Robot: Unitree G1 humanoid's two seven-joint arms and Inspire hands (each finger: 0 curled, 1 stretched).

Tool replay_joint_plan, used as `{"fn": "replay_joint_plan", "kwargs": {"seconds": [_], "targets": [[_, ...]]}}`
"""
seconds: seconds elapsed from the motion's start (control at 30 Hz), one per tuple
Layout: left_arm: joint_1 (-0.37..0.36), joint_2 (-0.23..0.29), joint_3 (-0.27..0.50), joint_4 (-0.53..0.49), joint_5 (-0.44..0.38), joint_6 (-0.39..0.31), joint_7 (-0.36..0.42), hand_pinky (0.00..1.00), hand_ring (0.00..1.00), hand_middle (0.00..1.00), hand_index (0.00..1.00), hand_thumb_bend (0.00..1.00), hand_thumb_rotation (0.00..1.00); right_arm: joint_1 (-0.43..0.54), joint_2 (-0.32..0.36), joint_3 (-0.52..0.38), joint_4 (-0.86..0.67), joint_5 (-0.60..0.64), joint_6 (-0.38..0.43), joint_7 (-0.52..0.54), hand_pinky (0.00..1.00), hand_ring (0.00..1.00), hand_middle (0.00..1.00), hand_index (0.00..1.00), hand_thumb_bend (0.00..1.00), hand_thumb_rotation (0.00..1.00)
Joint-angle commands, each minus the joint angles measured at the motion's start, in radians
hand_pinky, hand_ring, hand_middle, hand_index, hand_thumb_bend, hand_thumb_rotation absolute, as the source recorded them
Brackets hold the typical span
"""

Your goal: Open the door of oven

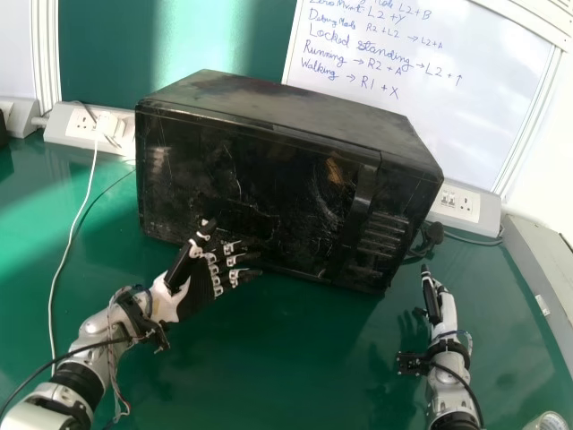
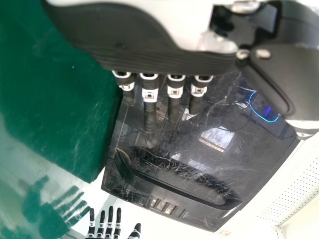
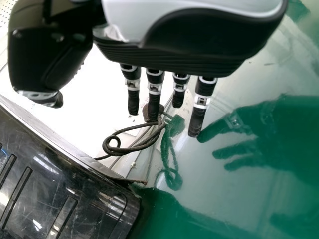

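The black oven (image 1: 260,179) stands on the green table, its door closed, with a vertical handle (image 1: 355,215) toward the door's right side. My left hand (image 1: 199,282) is before the lower left part of the door, fingers straight and pointing right; whether they touch it I cannot tell. In the left wrist view my left hand (image 2: 169,55) hangs over the glossy oven door (image 2: 199,134). My right hand (image 1: 433,300) is at the oven's front right, apart from it. In the right wrist view the right hand (image 3: 184,45) has its fingers straight, beside the oven's corner (image 3: 119,206).
A socket box (image 1: 89,127) with a white cable is behind the oven at left, another (image 1: 466,206) at right. A dark cable (image 3: 134,144) lies coiled near the oven's side. A whiteboard (image 1: 430,107) stands behind. A grey ledge (image 1: 542,269) edges the table's right.
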Motion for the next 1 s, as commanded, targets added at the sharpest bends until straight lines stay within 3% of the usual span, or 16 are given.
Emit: {"fn": "replay_joint_plan", "kwargs": {"seconds": [0.0,0.2,0.3,0.4,0.57,0.67,0.97], "targets": [[0.013,-0.004,0.006,-0.002,-0.012,0.002,-0.002,0.59,0.83,0.94,0.99,1.0,0.89,0.029,0.002,0.003,0.012,-0.003,0.011,0.002,0.8,0.88,0.92,0.93,0.76,1.0],[0.015,-0.003,0.008,-0.001,-0.012,-0.001,-0.009,0.58,0.83,0.95,0.99,1.0,0.88,0.028,0.005,0.001,0.013,-0.001,0.018,-0.002,0.85,0.89,0.92,0.93,0.77,1.0],[0.018,-0.004,0.009,-0.005,-0.013,-0.003,-0.015,0.59,0.84,0.95,1.0,1.0,0.88,0.032,0.006,-0.002,0.012,0.002,0.003,0.001,0.8,0.88,0.91,0.92,0.76,1.0],[0.023,-0.007,0.016,-0.015,-0.026,-0.003,-0.033,0.58,0.83,0.95,1.0,1.0,0.88,0.033,0.005,0.003,0.012,-0.003,0.002,-0.002,0.82,0.88,0.9,0.9,0.78,1.0],[0.032,-0.007,0.025,-0.035,-0.051,0.01,-0.059,0.6,0.84,0.95,0.99,1.0,0.89,0.034,0.007,0.003,0.012,-0.001,-0.003,-0.002,0.79,0.87,0.9,0.91,0.72,1.0],[0.044,-0.008,0.025,-0.069,-0.061,0.025,-0.066,0.61,0.85,0.95,0.99,1.0,0.88,0.034,0.009,0.003,0.011,-0.002,0.0,-0.006,0.77,0.86,0.9,0.91,0.67,0.99],[0.103,-0.017,0.008,-0.216,-0.086,0.092,-0.05,0.65,0.86,0.94,0.99,1.0,0.86,0.041,0.01,0.001,0.01,0.001,-0.005,-0.002,0.78,0.87,0.9,0.92,0.73,1.0]]}}
